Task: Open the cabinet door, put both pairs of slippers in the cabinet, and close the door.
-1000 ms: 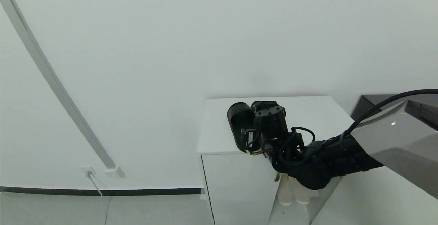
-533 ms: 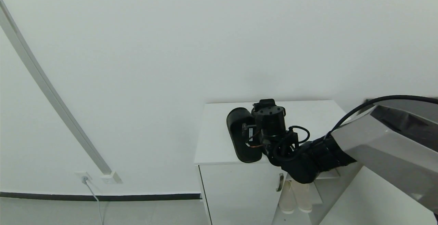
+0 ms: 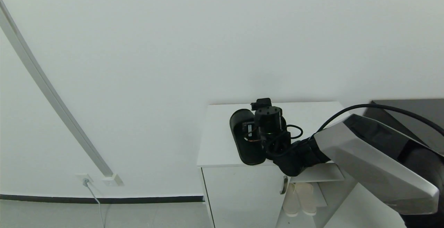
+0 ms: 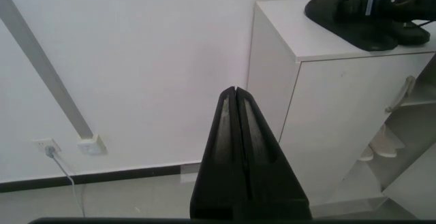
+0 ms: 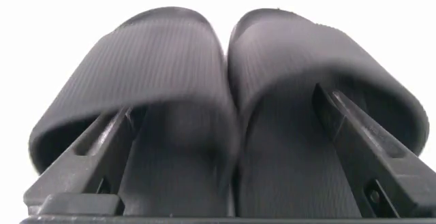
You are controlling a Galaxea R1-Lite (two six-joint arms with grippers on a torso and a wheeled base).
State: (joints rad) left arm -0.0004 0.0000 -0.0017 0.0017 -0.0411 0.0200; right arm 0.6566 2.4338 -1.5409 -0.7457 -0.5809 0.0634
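In the head view a white cabinet (image 3: 239, 145) stands against the wall, its left door shut, with a handle (image 3: 284, 184) at that door's edge, and its right door (image 3: 360, 203) swung open. The right gripper (image 3: 251, 135) is over the cabinet top near the front edge and is open at the black slippers (image 3: 242, 138), which lie flat on their soles. They rest on the top. The beige slippers (image 3: 299, 198) lie side by side on a lower shelf inside the cabinet, behind the open door. A socket (image 3: 85, 179) with a cable sits low on the wall, well apart from the cabinet. In the left wrist view the left gripper (image 4: 236, 149) has its fingers pressed together and carries nothing, away from the cabinet's shut door. The black slippers lie front to back on the cabinet top. In the right wrist view the right gripper's fingers (image 5: 102, 156) are spread wide, one under the strap of each black slipper, and the pair lies touching side by side.
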